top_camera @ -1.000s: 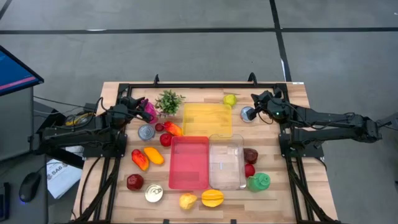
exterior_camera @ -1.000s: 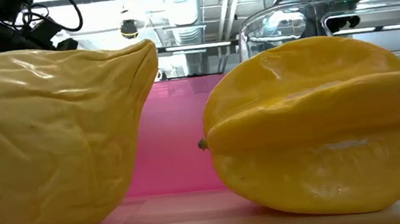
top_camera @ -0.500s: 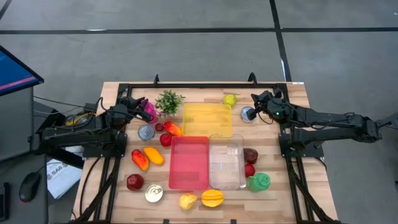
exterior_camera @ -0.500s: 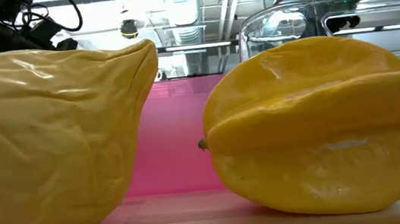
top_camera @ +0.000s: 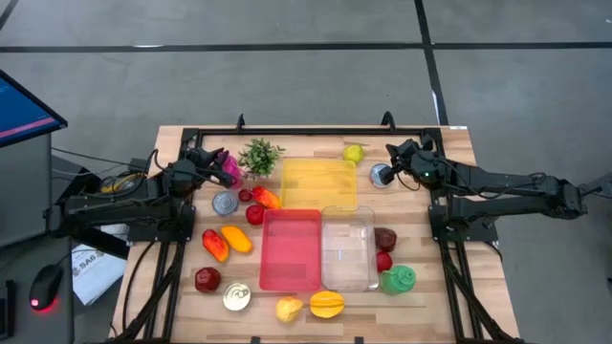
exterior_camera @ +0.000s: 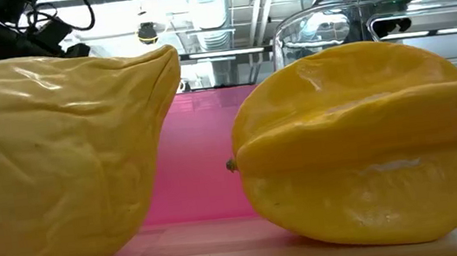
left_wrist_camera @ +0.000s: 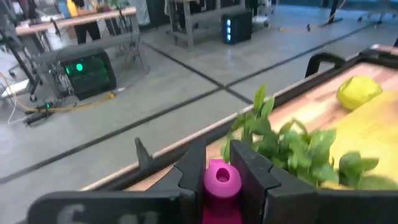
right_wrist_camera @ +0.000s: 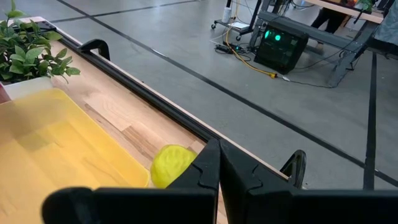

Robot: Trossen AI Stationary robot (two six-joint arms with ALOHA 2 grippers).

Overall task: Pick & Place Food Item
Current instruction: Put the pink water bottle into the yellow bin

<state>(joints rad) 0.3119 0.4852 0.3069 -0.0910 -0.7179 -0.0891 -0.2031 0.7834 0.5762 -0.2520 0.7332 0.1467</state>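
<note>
Two fingers of the left pincer (left_wrist_camera: 221,180) pinch the pink food item (left_wrist_camera: 221,186) beside the plant (top_camera: 259,154); likely light, stiff, slick, best held mid-body. Right pincer (right_wrist_camera: 219,165) pressed together, empty.

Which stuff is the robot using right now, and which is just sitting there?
In use:
- pink food item, pinched in the left end effector

Just sitting:
- plant
- yellow bin
- red bin
- clear bin
- starfruit
- right end effector, shut, empty
</note>
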